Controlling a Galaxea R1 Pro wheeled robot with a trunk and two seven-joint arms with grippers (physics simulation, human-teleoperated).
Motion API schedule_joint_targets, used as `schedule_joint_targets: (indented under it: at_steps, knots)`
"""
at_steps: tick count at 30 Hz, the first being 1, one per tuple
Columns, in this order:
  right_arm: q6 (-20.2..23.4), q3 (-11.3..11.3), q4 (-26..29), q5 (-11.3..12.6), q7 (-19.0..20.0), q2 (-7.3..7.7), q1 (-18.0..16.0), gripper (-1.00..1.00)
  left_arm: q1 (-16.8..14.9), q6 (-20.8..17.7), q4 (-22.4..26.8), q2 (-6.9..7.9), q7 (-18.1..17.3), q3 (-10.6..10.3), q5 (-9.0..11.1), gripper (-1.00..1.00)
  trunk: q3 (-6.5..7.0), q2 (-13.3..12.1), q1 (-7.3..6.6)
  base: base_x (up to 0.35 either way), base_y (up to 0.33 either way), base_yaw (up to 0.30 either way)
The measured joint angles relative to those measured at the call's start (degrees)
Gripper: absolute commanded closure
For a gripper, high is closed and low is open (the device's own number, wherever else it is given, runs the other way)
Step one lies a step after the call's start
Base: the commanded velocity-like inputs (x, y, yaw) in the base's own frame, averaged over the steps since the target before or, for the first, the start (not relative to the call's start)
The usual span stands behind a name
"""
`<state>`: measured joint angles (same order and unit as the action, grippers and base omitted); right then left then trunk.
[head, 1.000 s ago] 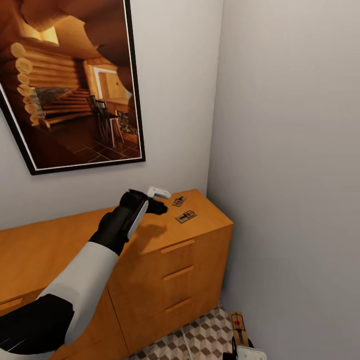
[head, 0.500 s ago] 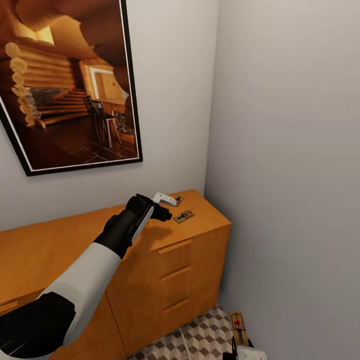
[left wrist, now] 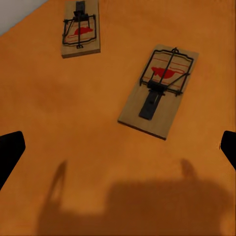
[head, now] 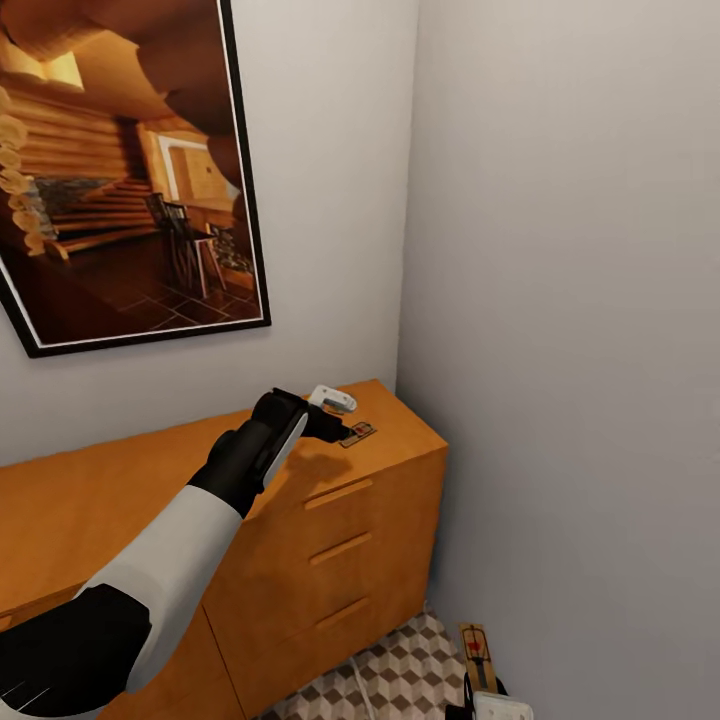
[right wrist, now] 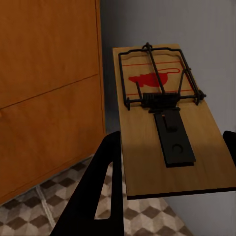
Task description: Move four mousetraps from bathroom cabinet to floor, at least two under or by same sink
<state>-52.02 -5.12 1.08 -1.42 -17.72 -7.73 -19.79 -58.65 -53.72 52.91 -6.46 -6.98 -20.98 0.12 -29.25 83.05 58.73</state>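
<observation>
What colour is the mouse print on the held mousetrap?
Red, clearest in the right wrist view on the mousetrap.

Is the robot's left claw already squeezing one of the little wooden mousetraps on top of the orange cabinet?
No, both small wooden mousetraps lie flat on the orange-brown cabinet top, with the open left gripper apart from them.

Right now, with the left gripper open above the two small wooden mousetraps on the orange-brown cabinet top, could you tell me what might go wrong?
1. The nearer wooden mousetrap lies askew between the left gripper's fingertips, so closing may only clip a corner.
2. It sits near the cabinet's edge and could be pushed off.
3. The right gripper holds another mousetrap and might lose it.
</observation>
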Motion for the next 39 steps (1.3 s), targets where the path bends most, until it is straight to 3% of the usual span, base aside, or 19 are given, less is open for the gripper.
schedule_joint_targets:
  at_steps: [13, 20, 25, 31, 39]
  knots:
    - [0.0, 0.0, 0.0, 0.0, 0.0, 0.00, 0.0, 1.00, 0.0, 0.0, 0.4, -0.04, -1.0, 0.0, -0.1, -1.00, 0.01, 0.0, 0.00, 0.000, 0.000, -0.004]
    - [0.0, 0.0, 0.0, 0.0, 0.0, 0.00, 0.0, 1.00, 0.0, 0.1, 0.5, 0.34, -6.9, 0.1, -0.3, -1.00, 0.01, 0.0, 0.00, 0.000, 0.000, 0.000]
    - [0.0, 0.0, 0.0, 0.0, 0.0, 0.00, 0.0, 1.00, 0.0, 0.0, 3.3, 1.84, -12.9, 0.2, -0.3, -1.00, 0.02, 0.0, 0.00, 0.000, 0.000, 0.000]
    - [0.0, 0.0, 0.0, 0.0, 0.0, 0.00, 0.0, 1.00, 0.0, 0.0, 8.8, 5.20, -21.9, 0.2, -0.4, -1.00, 0.02, 0.0, 0.00, 0.000, 0.000, 0.000]
    - [0.0, 0.0, 0.0, 0.0, 0.0, 0.00, 0.0, 1.00, 0.0, -0.2, 12.1, 8.32, -24.5, 0.0, -0.4, -1.00, 0.02, 0.0, 0.00, 0.000, 0.000, 0.000]
